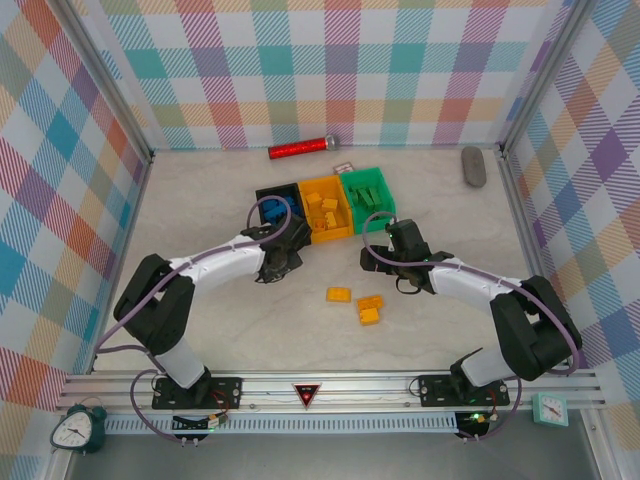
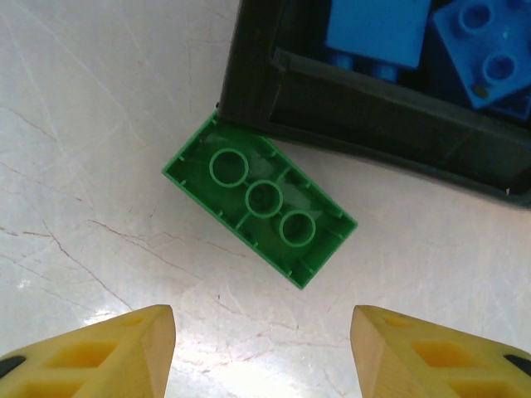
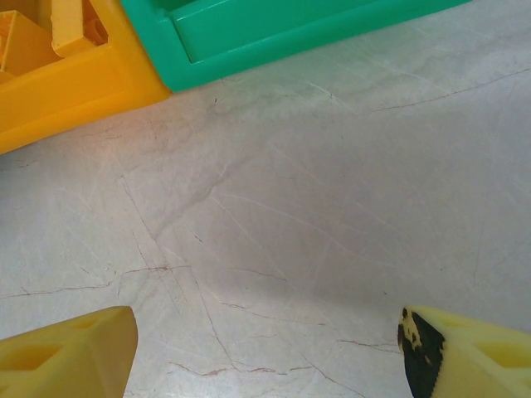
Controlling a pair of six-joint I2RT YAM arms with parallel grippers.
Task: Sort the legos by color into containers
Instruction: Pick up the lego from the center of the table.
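The left end effector [image 2: 264, 332] is hanging with its yellow fingers apart and nothing between them, at the bottom of the left wrist frame. Just above it, a green studded plastic brick [image 2: 261, 211] is lying upside down on the pale marbled table [image 2: 99, 166], one corner touching the wall of the small black rectangular plastic bin [image 2: 348, 116] at the upper right. Blue plastic bricks [image 2: 377, 29] are sitting inside that bin.

The right end effector [image 3: 270, 332] is also standing spread and empty over bare table. At the upper left of its frame, the orange plastic bin [image 3: 75, 83] is touching the green plastic bin [image 3: 249, 37].

In the top view, 3 loose orange-yellow plastic bricks [image 1: 338, 294] are lying at centre frame, below the row of bins.
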